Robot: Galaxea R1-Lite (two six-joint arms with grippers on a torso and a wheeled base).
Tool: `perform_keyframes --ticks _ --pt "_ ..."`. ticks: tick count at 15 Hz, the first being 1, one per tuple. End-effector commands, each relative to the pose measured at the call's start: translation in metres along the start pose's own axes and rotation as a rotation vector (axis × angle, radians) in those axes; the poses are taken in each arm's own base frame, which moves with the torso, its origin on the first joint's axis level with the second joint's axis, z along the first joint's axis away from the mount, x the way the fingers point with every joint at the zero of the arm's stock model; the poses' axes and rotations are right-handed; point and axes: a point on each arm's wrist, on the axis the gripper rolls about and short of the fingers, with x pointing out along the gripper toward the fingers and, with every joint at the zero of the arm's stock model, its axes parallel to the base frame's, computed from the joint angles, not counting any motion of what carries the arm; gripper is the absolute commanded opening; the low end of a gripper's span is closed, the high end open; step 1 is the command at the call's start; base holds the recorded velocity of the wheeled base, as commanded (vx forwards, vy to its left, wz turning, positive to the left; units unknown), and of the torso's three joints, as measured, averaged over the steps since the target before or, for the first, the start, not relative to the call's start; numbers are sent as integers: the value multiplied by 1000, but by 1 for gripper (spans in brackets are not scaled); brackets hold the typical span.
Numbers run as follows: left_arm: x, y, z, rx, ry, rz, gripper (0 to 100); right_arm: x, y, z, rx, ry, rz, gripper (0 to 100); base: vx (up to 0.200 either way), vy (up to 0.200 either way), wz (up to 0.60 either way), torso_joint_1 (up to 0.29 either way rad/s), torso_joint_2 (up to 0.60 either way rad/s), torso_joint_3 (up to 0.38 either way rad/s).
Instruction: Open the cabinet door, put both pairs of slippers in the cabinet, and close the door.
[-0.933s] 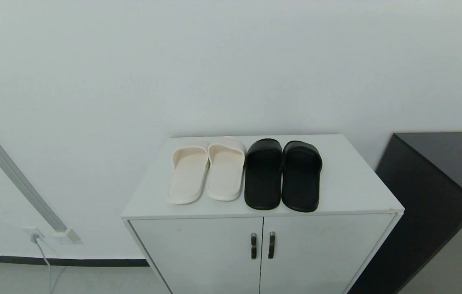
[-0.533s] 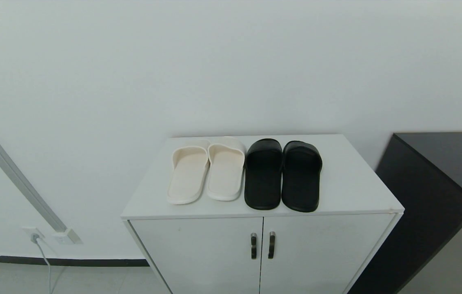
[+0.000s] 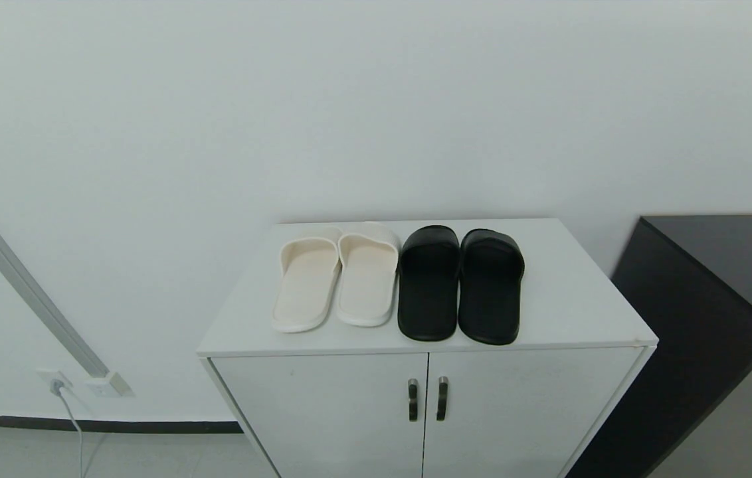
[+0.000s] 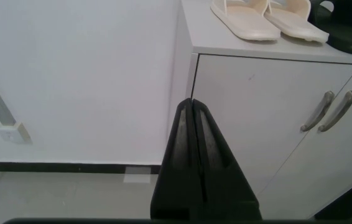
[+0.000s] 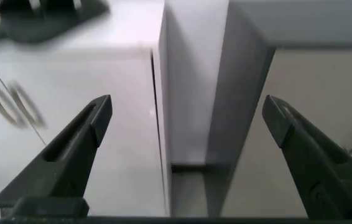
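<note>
Nothing done: white two-door cabinet (image 3: 323,411) shut, cream rubber slippers (image 3: 336,282) and black rubber slippers (image 3: 459,285) on top, my left tool (image 4: 193,112) clenched, right tool (image 5: 187,102) released.

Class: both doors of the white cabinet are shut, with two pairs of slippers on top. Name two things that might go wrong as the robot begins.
The two dark metal handles sit side by side, so a grasp might hook both. The black slide slippers lie at the front edge of the white cabinet; a jolt to the door might shake them off.

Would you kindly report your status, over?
Left gripper shut, right gripper open, both empty. White two-door cabinet closed; cream slippers and black slippers on top. No obstruction at dark metal handles.
</note>
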Motion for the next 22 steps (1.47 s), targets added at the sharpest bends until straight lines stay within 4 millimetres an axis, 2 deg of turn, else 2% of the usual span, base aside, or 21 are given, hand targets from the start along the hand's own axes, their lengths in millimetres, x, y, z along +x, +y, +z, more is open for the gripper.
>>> perform_keyframes --ticks 1,2,4,5,6,8,10,12,13,14,16,19,22 --pt "0 0 0 1 2 0 0 8 -1 110 88 -6 8 100 0 0 0 0 0 0" --pt "0 0 0 1 0 0 0 27 -1 107 41 111 51 100 0 0 0 0 0 0" --pt "0 0 0 1 0 0 0 86 0 102 40 239 120 100 0 0 0 0 0 0" --pt "0 0 0 1 0 0 0 99 2 104 41 232 140 100 0 0 0 0 0 0" --pt "0 0 0 1 0 0 0 120 9 108 53 233 201 100 0 0 0 0 0 0" --pt "0 0 0 2 0 0 0 147 25 117 100 279 254 100 0 0 0 0 0 0" --pt "0 0 0 2 0 0 0 168 57 131 154 299 274 100 0 0 0 0 0 0" --pt "0 0 0 2 -1 0 0 183 99 138 169 317 263 100 0 0 0 0 0 0" --pt "0 0 0 5 -1 0 0 194 119 137 168 333 253 100 0 0 0 0 0 0" --pt "0 0 0 5 0 2 0 200 127 135 163 340 248 100 0 0 0 0 0 0" --pt "0 0 0 -2 -2 3 0 227 162 121 150 350 254 100 0 0 0 0 0 0" --pt "0 0 0 -2 -2 3 0 254 188 108 151 330 222 100 0 0 0 0 0 0" --pt "0 0 0 -2 -2 3 0 271 207 82 138 381 205 100 0 0 0 0 0 0"
